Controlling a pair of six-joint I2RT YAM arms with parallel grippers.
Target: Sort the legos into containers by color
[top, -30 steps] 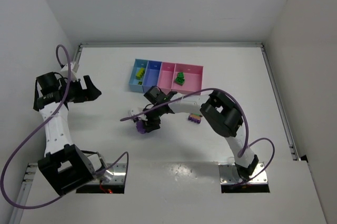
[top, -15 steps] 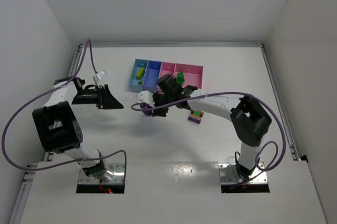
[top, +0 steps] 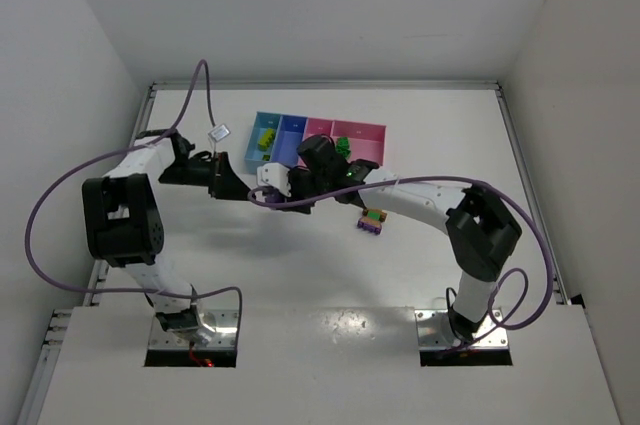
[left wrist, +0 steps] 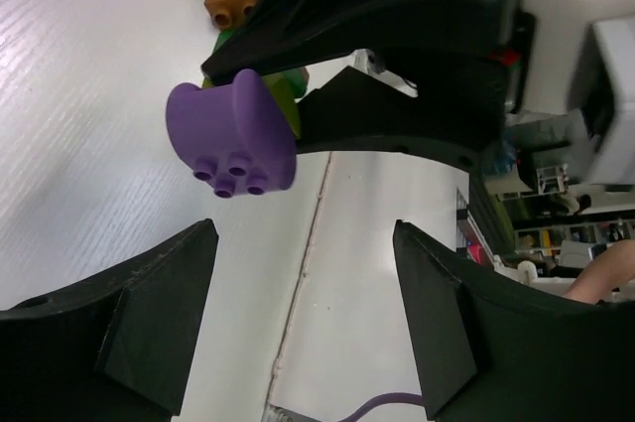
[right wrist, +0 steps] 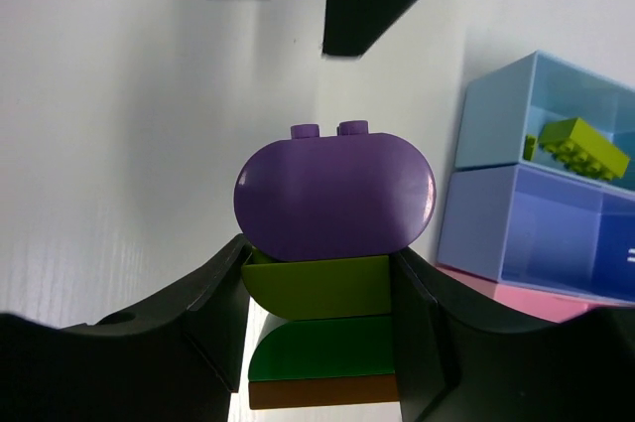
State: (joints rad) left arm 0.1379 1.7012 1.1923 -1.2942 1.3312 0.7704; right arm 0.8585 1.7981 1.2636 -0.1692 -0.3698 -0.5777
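Seen from above, two arms meet over a white counter (top: 330,275). The right claw (right wrist: 319,263) is closed on a short stack of legos (right wrist: 317,328), pinching its lime and dark green bricks by their sides, with an orange brick at the inner end. A round purple piece (left wrist: 233,134) caps the free end, its studs facing the left claw (left wrist: 303,243). We see the left claw open wide and empty, its fingers just short of the purple piece and not touching it. The stack is held over the counter, just in front of the left half of the containers (top: 300,167), a row of four joined bins. A lime lego (top: 265,140) lies in the light blue bin (right wrist: 496,114) and a green lego (top: 343,148) in the wider pink bin (top: 372,130). One small clump of legos (top: 372,220) lies on the counter, right of the claws.
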